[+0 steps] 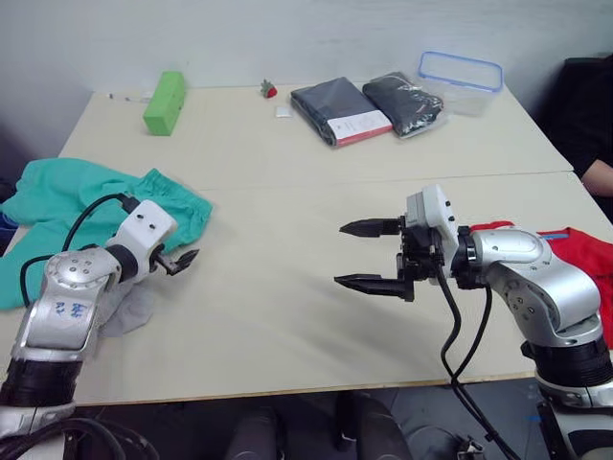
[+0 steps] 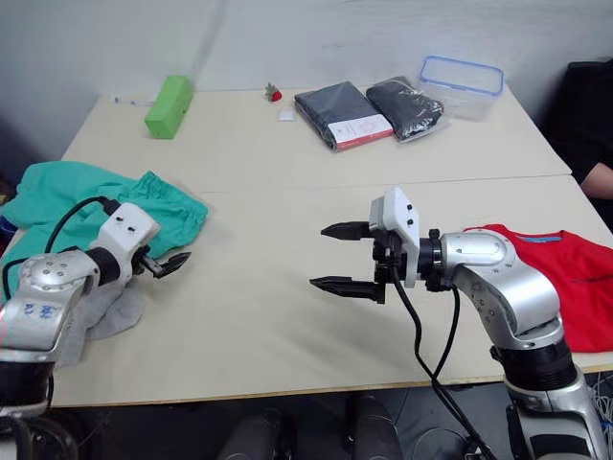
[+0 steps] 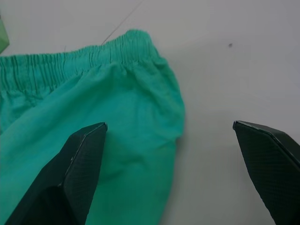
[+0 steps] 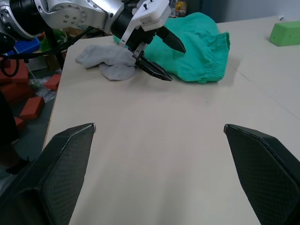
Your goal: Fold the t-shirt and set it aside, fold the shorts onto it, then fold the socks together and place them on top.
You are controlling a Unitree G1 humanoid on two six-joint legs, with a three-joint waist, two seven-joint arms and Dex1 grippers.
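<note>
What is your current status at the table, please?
Both tools open and empty: left tool beside shorts, right tool mid-table. T-shirt unfolded at right. Socks by left arm.

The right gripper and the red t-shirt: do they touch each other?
Apart. In the right eye view the right gripper hangs open over bare table, and the t-shirt lies behind the arm, well back from the fingertips.
</note>
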